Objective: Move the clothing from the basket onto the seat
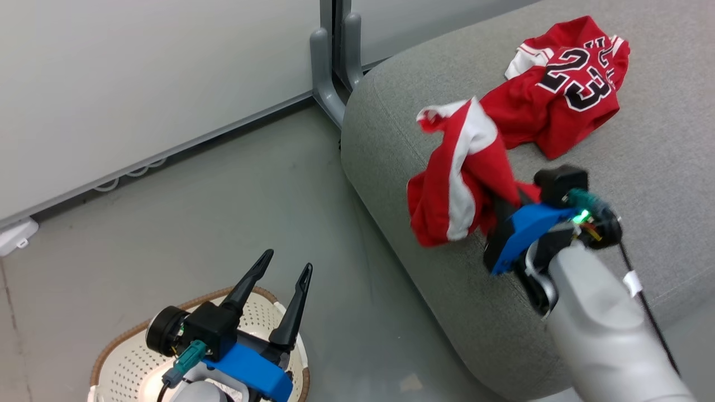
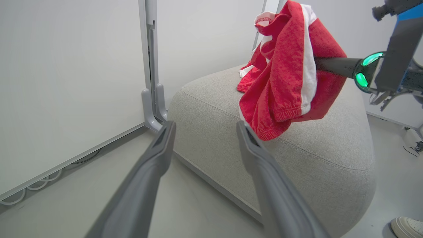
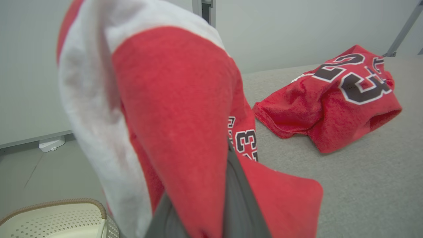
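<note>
**Right gripper holds the striped garment over the seat's edge**

The right gripper (image 1: 505, 204) is clamped narrow on the red garment with broad white stripes (image 1: 458, 184). Its dark fingers (image 2: 333, 66) disappear into the bunched cloth. The garment hangs from the grip in loose folds above the seat's rounded near corner. Whether its lower hem touches the upholstery cannot be told. In the right wrist view a small black "23" (image 3: 246, 142) shows on this piece, just beside the finger.

Further back on the grey seat (image 1: 458, 290) lies the red jersey (image 1: 570, 95), crumpled, with its large black "23" facing up. It rests close to the hanging garment, but contact between them cannot be judged.

The left gripper (image 1: 287, 262) stands spread wide and holds nothing. It hovers over the cream basket (image 1: 125, 371), which sits on the grey floor (image 1: 223, 195), well apart from the seat. Beyond the seat's corner a grey post (image 1: 329, 84) rises against the pale wall panel (image 1: 139, 84). A white shoe (image 2: 408, 226) shows on the floor by the seat in the left wrist view.
</note>
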Robot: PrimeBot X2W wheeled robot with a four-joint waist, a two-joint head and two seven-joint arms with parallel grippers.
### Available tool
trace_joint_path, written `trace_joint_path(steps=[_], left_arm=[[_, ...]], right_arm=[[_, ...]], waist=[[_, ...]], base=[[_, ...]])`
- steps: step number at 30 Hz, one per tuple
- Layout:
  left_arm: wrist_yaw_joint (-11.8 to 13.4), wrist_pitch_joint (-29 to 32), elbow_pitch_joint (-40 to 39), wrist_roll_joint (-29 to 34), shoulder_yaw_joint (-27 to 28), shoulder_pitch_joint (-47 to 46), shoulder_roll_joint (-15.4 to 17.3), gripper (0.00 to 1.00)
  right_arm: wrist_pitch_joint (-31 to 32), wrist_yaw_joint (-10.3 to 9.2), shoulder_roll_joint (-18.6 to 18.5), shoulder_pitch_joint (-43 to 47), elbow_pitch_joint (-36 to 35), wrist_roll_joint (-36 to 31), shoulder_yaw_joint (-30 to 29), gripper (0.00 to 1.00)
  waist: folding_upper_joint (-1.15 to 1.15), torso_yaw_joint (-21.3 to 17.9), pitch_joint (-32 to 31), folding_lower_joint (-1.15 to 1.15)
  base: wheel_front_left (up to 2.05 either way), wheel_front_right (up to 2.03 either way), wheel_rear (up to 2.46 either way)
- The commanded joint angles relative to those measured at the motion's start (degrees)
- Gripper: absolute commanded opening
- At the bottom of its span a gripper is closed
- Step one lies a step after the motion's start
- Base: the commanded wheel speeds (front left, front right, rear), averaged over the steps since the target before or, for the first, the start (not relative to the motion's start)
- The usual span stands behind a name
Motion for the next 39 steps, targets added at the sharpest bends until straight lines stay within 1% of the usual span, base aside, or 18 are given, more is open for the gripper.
trace_joint_path(steps=[1,4,6,10,12,15,17,21,23,25,29,33,38,39], left_arm=[[-0.2,-0.2,-0.4,0.5,-0.1,-1.1,0.6,1.00],[-0.2,-0.2,-1.1,0.9,-0.9,-2.9,1.7,1.00],[-0.2,-0.2,-1.8,0.7,-1.2,-4.4,2.2,1.00],[-0.2,-0.2,-3.8,1.2,-3.2,-8.7,3.7,1.00],[-0.2,-0.2,-4.7,1.5,-4.3,-11.2,4.5,1.00],[-0.2,-0.2,-5.7,1.7,-6.2,-14.9,5.3,1.00],[-0.2,-0.2,-6.1,1.9,-7.5,-17.3,5.7,1.00],[-0.2,-0.2,-7.1,1.9,-9.3,-21.0,6.6,1.00],[-0.2,-0.2,-7.7,2.0,-9.5,-22.3,6.9,1.00],[-0.2,-0.2,-8.1,2.2,-9.4,-23.2,7.1,1.00],[-0.2,-0.2,-8.8,2.5,-8.7,-24.1,8.0,1.00],[-0.2,-0.2,-8.8,2.7,-8.3,-24.2,8.5,1.00],[-0.2,-0.2,-8.0,2.7,-8.3,-24.1,7.9,1.00],[-0.2,-0.2,-7.9,2.6,-8.4,-24.1,7.7,1.00]], right_arm=[[0.6,-0.06,-0.8,-2.5,-0.4,0.5,-1.0,0.00],[2.2,-0.05,-1.9,-7.1,-1.6,3.4,-5.2,0.00],[3.4,-0.05,-3.6,-10.6,-2.5,5.0,-7.6,0.00],[5.5,-0.06,-9.1,-17.3,-4.2,5.7,-12.3,0.00],[6.7,-0.05,-12.4,-20.3,-5.3,5.2,-14.4,0.00],[8.4,-0.06,-18.3,-23.8,-7.0,4.4,-19.0,0.00],[8.9,-0.06,-21.7,-25.2,-8.2,3.6,-22.8,0.00],[8.5,-0.05,-25.7,-24.9,-9.8,2.2,-29.3,0.00],[8.0,-0.06,-26.5,-23.4,-9.6,1.9,-32.5,0.00],[7.4,-0.06,-26.5,-22.0,-9.0,1.5,-34.8,0.00],[5.0,-0.06,-24.8,-19.9,-7.2,0.6,-37.6,0.00],[3.3,-0.06,-23.0,-18.9,-5.2,-0.2,-38.5,0.00],[2.2,-0.06,-21.9,-20.1,-2.7,-1.3,-39.0,0.00],[2.2,-0.06,-21.9,-20.3,-2.2,-1.5,-39.0,0.06]], waist=[[0.00,0.5,2.2,0.00],[0.00,1.5,5.7,0.00],[0.00,2.2,8.5,0.00],[0.00,4.5,15.4,0.00],[0.00,5.9,18.8,0.00],[0.00,7.9,23.8,0.00],[0.00,9.3,26.8,0.00],[0.00,11.5,31.6,0.00],[0.00,12.2,33.4,0.00],[0.00,12.6,34.9,0.00],[0.00,12.7,36.9,0.00],[0.00,12.2,37.5,0.00],[0.00,11.7,36.7,0.00],[0.00,11.6,36.3,0.00]], base=[[0.00,0.00,0.00],[0.00,0.00,0.00],[0.00,0.00,0.00],[0.00,0.00,0.00],[0.00,0.00,0.00],[0.00,0.00,0.00],[0.00,0.00,0.00],[0.00,0.00,0.00],[0.00,0.00,0.00],[0.00,0.00,0.00],[0.00,0.00,0.00],[0.00,0.00,0.00],[0.00,0.00,0.00],[0.00,0.00,0.00]])
